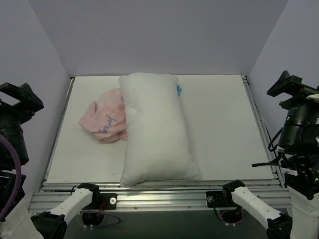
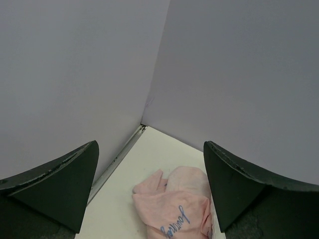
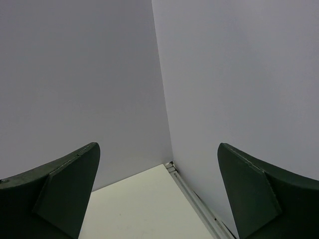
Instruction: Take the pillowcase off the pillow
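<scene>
The plump white pillow (image 1: 155, 129) lies bare, lengthwise in the middle of the table, with a small blue tag (image 1: 179, 89) at its far right edge. The pillowcase (image 1: 107, 121) lies crumpled against the pillow's left side, pale pink side out with blue script showing. It also shows in the left wrist view (image 2: 174, 209). My left gripper (image 2: 150, 144) is open and empty, raised at the table's left edge and facing the far left corner. My right gripper (image 3: 158, 145) is open and empty, raised at the right edge, facing the far right corner.
The white table (image 1: 224, 124) is boxed in by grey walls on the left, back and right. Metal rails run along its front edge (image 1: 159, 191) and its right side (image 3: 199, 206). The left arm (image 1: 17, 107) and right arm (image 1: 294, 99) stand outside the table's sides.
</scene>
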Robot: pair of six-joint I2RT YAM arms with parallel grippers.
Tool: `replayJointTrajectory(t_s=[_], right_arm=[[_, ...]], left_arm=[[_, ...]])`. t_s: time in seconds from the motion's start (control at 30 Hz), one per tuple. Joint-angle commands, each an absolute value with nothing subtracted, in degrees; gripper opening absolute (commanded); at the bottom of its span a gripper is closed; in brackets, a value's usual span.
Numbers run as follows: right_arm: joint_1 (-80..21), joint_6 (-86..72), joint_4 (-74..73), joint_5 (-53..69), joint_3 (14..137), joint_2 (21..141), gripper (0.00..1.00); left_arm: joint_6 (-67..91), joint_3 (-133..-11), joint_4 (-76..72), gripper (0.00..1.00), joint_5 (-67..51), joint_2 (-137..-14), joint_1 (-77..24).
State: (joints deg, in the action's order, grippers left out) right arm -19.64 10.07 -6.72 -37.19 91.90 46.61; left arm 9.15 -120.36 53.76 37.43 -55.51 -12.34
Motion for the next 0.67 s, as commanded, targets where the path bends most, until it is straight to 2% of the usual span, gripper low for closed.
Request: replayJointTrajectory(t_s=[0.0,0.23,0.63], right_arm=[[-20.13,12.04,-3.69,-39.11,92.2,47.11,0.99],[-20.13,11.78,-3.95,-37.71,91.58,47.28,0.97],[-20.13,10.9,-4.13,-37.0,91.14,47.02,0.98]], left_arm=[[7.65,-117.26,47.21,0.94,38.67,-53.8,-12.66],[7.56,-114.35,44.74,0.94,38.5,-53.7,-12.66],[7.56,-112.24,41.66,0.94,37.53,-53.88,-12.74]])
